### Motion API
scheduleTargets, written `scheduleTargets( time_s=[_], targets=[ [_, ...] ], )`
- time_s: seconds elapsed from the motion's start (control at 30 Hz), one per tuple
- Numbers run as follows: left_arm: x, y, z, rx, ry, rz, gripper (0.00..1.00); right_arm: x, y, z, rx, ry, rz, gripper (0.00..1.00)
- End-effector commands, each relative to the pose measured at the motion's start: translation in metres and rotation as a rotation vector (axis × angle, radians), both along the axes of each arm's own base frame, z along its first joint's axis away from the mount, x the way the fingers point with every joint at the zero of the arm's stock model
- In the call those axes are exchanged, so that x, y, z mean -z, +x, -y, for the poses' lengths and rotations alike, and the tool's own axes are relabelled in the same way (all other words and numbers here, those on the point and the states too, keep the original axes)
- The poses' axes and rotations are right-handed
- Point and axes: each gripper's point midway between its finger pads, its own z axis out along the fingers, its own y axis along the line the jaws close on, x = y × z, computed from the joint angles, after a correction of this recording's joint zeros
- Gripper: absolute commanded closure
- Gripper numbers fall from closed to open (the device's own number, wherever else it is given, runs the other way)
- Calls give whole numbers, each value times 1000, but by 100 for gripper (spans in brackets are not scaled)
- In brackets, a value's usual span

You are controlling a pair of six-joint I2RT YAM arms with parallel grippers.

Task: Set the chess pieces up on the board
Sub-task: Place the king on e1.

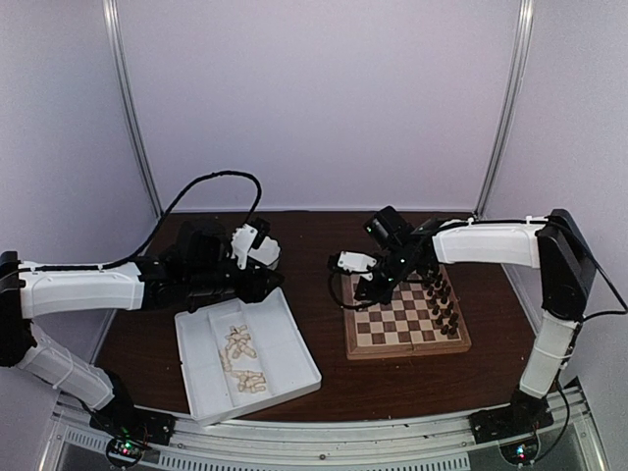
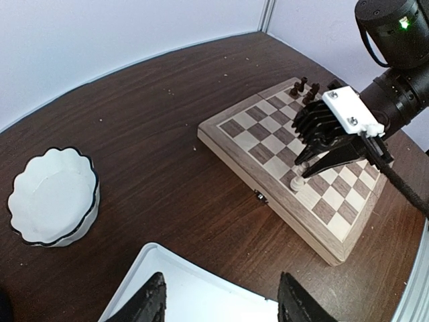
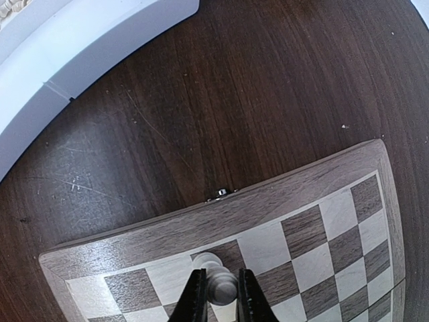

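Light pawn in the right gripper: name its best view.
Right wrist: the light pawn sits close up, pinched by the right gripper. Left wrist shows it small against the board; top view hides it.

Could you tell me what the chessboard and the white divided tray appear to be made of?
The board looks like wood with a matte finish; grain shows in its pale rim. The tray seems to be plastic: uniformly white, smooth, with thin moulded walls.

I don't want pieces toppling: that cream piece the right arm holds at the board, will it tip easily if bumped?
Not especially: the cream piece is short and squat, on a base about as wide as its head. Tiny, so likely light. Its rounded head could slip from the jaws.
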Motion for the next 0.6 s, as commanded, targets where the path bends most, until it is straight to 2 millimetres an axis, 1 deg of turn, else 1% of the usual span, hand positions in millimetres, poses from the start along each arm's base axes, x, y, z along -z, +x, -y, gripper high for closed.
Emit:
scheduleTargets(
  time_s=[0.0,0.33,0.57],
  targets=[
    [-7,3,-4,-14,-14,25,44,-5,8,-3,5,3,43,100],
    [-6,1,-5,-16,-18,18,44,5,10,0,17,-21,36,98],
    [-7,0,-7,-21,-23,18,44,4,8,3,18,-24,37,98]
  ],
)
